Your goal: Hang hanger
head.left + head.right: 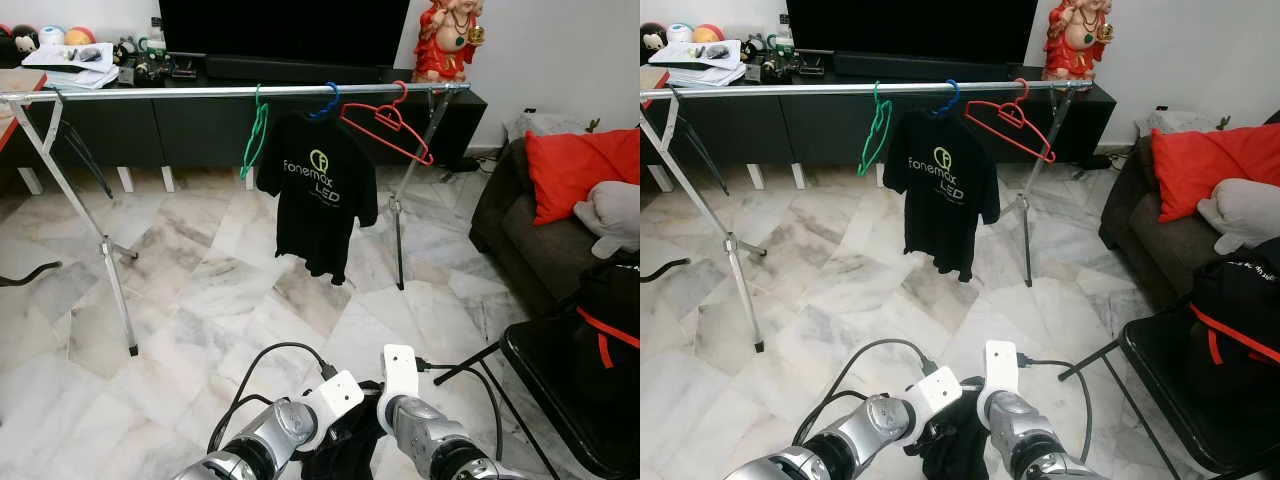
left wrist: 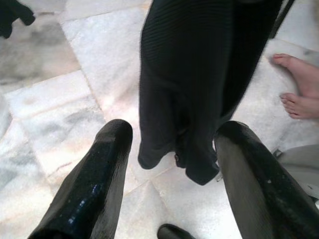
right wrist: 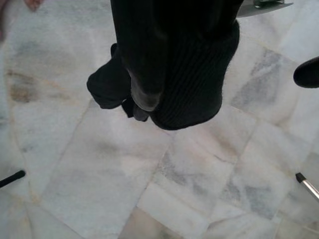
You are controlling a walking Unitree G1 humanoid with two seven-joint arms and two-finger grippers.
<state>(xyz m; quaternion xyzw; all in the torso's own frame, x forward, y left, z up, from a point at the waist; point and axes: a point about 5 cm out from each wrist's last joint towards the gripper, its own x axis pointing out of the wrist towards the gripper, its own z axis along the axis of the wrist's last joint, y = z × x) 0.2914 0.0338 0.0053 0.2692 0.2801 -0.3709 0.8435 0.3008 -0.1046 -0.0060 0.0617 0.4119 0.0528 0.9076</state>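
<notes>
A robot stands on a marble floor (image 1: pixel 200 290) facing a clothes rail (image 1: pixel 150 93), with a dark garment (image 1: pixel 955 440) bunched low between its two wrists. No hanger can be made out in its grasp. By the look of things the carrying step is in hand, and the rail is well ahead, so the hanging itself is not yet done.

On the rail, from left to right, hang a green hanger (image 1: pixel 254 135), a blue hanger (image 1: pixel 326 104) carrying a black T-shirt (image 1: pixel 318 190), and an empty red hanger (image 1: pixel 388 122).

The left gripper (image 2: pixel 172 159) has its fingers (image 2: pixel 97 179) spread, with the garment hanging between and beyond them, not pinched. A person's bare feet (image 2: pixel 299 84) show at the edge of that wrist view. The left arm (image 1: pixel 270 435) is bent inward at waist height, and the right arm (image 1: pixel 425 425) mirrors it, wrist turned toward the cloth.

From the right wrist view the garment drapes over the right gripper (image 3: pixel 144 94), and whether its fingers grip the cloth cannot be told.

To the right stand a sofa (image 1: pixel 540 240) with a red cushion (image 1: pixel 575 165) and a black chair (image 1: pixel 560 370).

The likely next move calls for closing on the rail, lifting both arms and finding a free stretch of bar (probably the bare run left of the green hanger).
</notes>
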